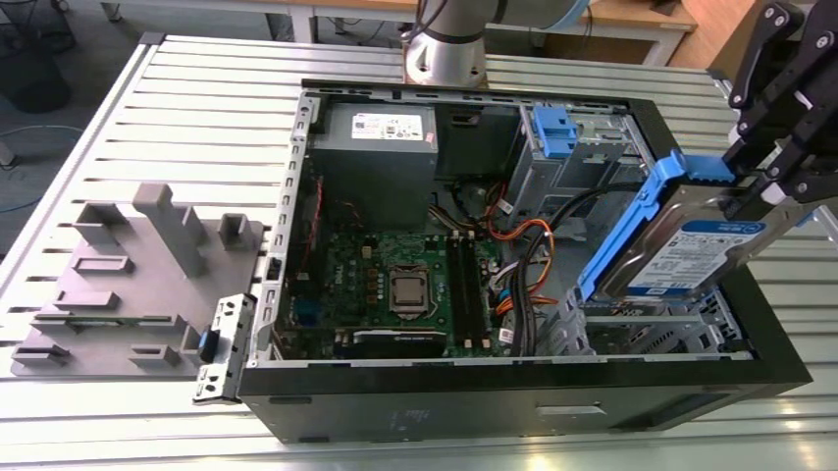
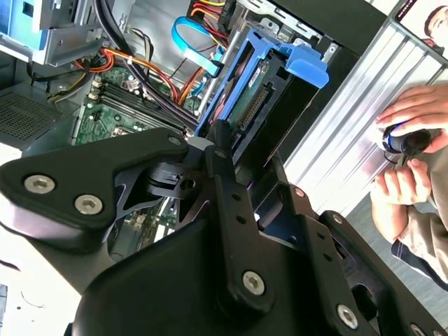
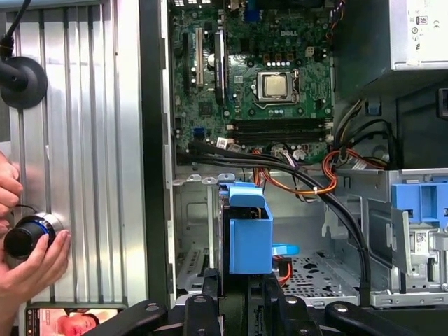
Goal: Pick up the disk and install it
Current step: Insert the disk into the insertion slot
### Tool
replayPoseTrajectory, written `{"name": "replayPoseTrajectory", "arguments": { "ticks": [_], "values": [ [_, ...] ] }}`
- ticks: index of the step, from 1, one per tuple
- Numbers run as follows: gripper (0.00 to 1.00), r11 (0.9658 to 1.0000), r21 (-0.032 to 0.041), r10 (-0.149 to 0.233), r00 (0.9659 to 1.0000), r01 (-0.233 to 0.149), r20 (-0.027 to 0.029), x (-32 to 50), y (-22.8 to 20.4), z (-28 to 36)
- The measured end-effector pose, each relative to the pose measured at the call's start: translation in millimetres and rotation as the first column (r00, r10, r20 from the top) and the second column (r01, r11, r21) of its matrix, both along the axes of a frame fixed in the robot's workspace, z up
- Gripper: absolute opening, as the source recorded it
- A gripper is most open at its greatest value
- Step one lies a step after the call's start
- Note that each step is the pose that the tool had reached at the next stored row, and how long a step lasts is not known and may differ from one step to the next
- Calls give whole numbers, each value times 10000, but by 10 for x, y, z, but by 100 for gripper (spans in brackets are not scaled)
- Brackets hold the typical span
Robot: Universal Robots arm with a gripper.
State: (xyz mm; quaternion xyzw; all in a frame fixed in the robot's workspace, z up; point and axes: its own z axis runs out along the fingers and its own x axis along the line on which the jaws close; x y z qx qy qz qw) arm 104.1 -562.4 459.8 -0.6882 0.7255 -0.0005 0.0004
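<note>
Hanging above the open computer case [image 1: 458, 407] at the exterior view's right, the disk [image 1: 684, 260] is clamped by the claw [image 1: 759, 191].

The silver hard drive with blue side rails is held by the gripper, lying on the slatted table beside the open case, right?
No. The gripper holds the silver hard drive with blue side rails tilted in the air over the open black computer case, as the exterior view shows.

The disk [image 1: 681, 260] bears a blue-and-white label, the power supply [image 1: 373, 157] a white sticker; neither is legible.
</note>
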Motion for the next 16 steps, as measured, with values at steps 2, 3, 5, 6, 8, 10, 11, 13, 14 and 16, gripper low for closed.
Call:
{"name": "replayPoseTrajectory", "arguments": {
  "ticks": [2,3,5,6,8,10,11,13,14,16],
  "values": [
    [35,10000,-2,-1,10000,1,0,3,0,-12],
    [35,10000,-2,-2,10000,2,0,3,0,-20],
    [35,10000,-1,0,10000,0,0,4,0,-33],
    [35,10000,-2,0,10000,0,0,4,0,-34],
    [35,10000,-1,0,10000,0,0,4,0,-40],
    [35,10000,0,0,10000,0,0,4,0,-52],
    [35,10000,-1,0,10000,0,-1,4,0,-60],
    [35,10000,0,0,10000,0,0,4,0,-74],
    [35,10000,0,0,10000,0,0,4,0,-77],
    [35,10000,-1,2,10000,-2,0,4,0,-81]
  ]
}}
